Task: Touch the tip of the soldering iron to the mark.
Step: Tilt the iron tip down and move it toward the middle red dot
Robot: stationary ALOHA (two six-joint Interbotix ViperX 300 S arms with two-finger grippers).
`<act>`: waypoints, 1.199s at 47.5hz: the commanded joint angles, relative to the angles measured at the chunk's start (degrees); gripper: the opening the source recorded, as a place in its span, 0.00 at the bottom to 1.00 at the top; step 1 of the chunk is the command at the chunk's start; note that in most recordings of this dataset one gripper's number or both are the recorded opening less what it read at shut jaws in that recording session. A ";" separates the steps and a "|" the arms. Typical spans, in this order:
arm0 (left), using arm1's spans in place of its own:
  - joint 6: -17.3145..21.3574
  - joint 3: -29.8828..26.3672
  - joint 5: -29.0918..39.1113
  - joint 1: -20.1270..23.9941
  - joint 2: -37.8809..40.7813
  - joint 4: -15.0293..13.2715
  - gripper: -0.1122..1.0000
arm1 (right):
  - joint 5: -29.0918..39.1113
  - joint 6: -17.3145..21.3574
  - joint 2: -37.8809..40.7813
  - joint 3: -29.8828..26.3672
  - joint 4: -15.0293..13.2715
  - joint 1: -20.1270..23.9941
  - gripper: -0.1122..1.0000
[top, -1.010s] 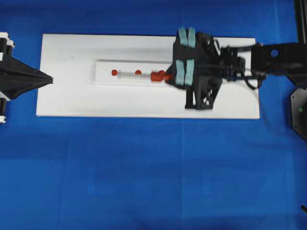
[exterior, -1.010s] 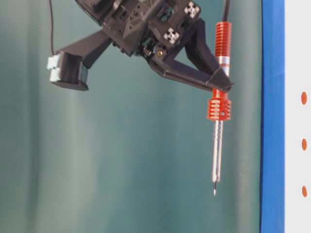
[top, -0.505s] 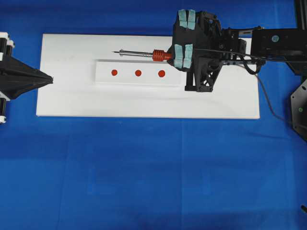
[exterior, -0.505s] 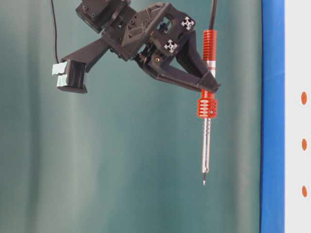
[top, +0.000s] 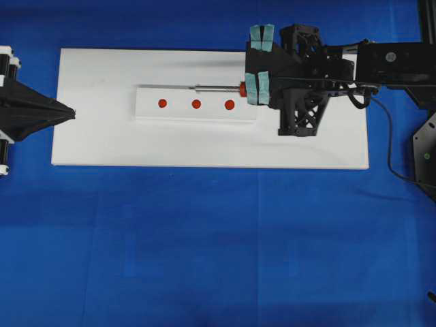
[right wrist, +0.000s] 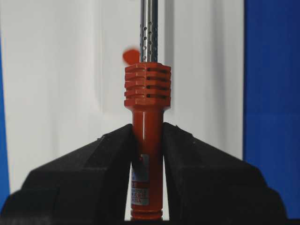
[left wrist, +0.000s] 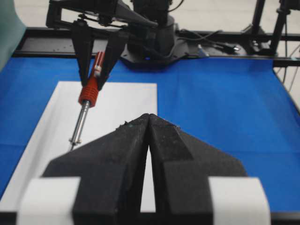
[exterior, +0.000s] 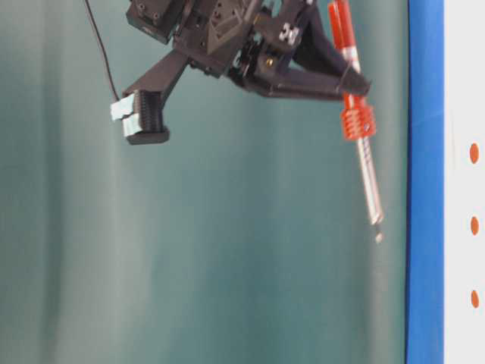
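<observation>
My right gripper (top: 248,87) is shut on the red-orange handle of the soldering iron (top: 219,87). It holds the iron in the air over the far edge of the raised white strip (top: 146,112), which carries three red marks (top: 196,104). In the table-level view the iron (exterior: 357,121) tilts, and its dark tip (exterior: 378,236) is apart from the board. The right wrist view shows the jaws (right wrist: 147,129) clamped on the handle below the ribbed collar (right wrist: 147,86), with one red mark (right wrist: 131,56) left of the shaft. My left gripper (top: 71,112) is shut and empty at the board's left end.
The white board (top: 102,143) lies on a blue table cover (top: 218,245). The iron's black cord (top: 388,146) loops off at the right by the right arm. A teal backdrop fills the table-level view.
The iron has left the marks, moved to the strip's far edge and drawn back right. In the table-level view it has dipped slightly and tilted, tip towards the board.
</observation>
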 commanded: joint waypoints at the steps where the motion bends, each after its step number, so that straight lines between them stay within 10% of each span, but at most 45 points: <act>1: 0.09 -0.62 -0.62 0.00 0.26 0.00 0.10 | 3.34 0.18 -0.79 -1.85 0.09 0.09 0.16; 57: 0.09 -0.62 -0.62 -0.09 0.18 0.00 0.10 | 3.78 0.35 -0.70 -2.46 0.35 0.26 0.16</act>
